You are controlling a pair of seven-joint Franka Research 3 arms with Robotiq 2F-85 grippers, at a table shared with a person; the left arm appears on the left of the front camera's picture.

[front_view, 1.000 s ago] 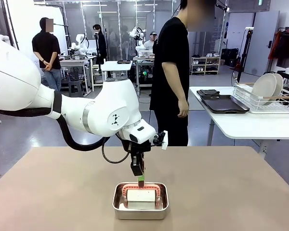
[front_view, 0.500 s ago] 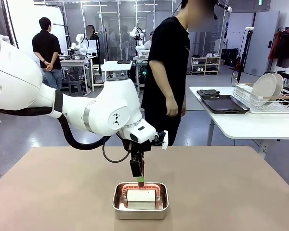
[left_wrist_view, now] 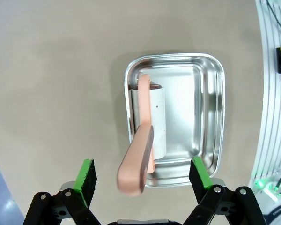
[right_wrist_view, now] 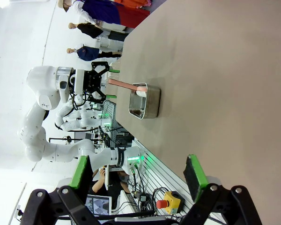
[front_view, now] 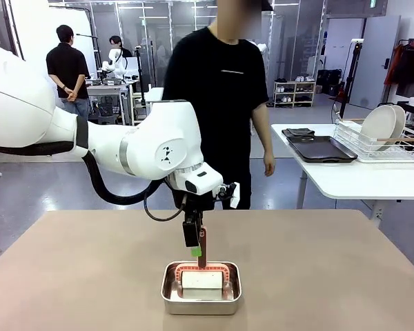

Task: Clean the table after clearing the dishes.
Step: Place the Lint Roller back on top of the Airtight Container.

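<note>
Steel pan [front_view: 201, 288] sits near-centre on the bare brownish surface [front_view: 331, 276], dishes [front_view: 381, 127] racked far right. Your left claw [left_wrist_view: 142, 176] hangs released above the roller's pink handle [left_wrist_view: 136, 161]; right claw [right_wrist_view: 137, 180] released too. Next, rise away from that handle.

The table [front_view: 331, 276] has a smooth brownish-taupe top with rounded far corners. 1 small rectangular steel pan [front_view: 201, 289] sits directly on it, near the robot's edge and about midway between left and right. Inside the pan lies a white roller with a pink handle [left_wrist_view: 136, 159] that tilts up out of it. The surface around the pan is bare
</note>
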